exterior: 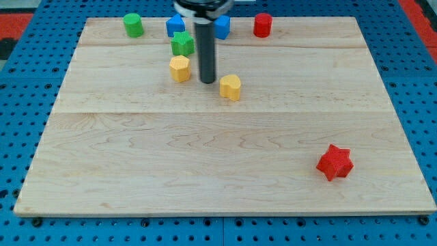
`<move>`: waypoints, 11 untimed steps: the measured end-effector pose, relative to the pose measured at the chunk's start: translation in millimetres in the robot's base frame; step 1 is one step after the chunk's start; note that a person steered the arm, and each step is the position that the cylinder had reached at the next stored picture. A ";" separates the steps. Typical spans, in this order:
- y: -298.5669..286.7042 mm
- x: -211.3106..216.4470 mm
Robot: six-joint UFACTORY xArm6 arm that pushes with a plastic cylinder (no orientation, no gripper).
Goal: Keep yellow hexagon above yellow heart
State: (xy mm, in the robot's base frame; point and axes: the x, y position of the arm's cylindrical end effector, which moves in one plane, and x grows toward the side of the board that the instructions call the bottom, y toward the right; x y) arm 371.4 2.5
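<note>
Inventory, one cam view, listed from view's bottom to top.

1. Wooden board (225, 171): pale planks, lay on blue pegboard surface (423, 82) w/ rows of holes.
2. Red star (334, 162): nearest item, at view's lower right, alone, well apart from everything else.
3. Yellow heart (231, 87): mid-board, just right of my tip and slightly lower in view. Looked apart from the rod by a thin gap, though I couldn't tell for sure.
4. My tip (207, 82): end of the dark rod, sat on the board between the two yellow blocks, nearer the heart. No pincer on this rig, so nothing was held or clamped; rod only.
5. Yellow hexagon (179, 69): left of the rod, not touching it, a bit higher in view than the heart. So hexagon was up-left of heart w/ the rod between them.
6. Green star-ish block (182, 44): just above the hexagon, close, contact unclear.
7. Blue block (175, 26): above the green one, near board's top edge; shape hard to make out.
8. Blue block no. 2 (222, 26): right of the rod, partly hidden by it; shape not clear.
9. Green cylinder (133, 25): top row, left end.
10. Red cylinder (263, 25): top row, right end.
</note>
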 end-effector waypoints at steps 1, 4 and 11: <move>78.7 57.2; 121.2 95.4; -146.4 42.8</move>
State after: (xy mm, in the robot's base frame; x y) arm 414.2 -143.9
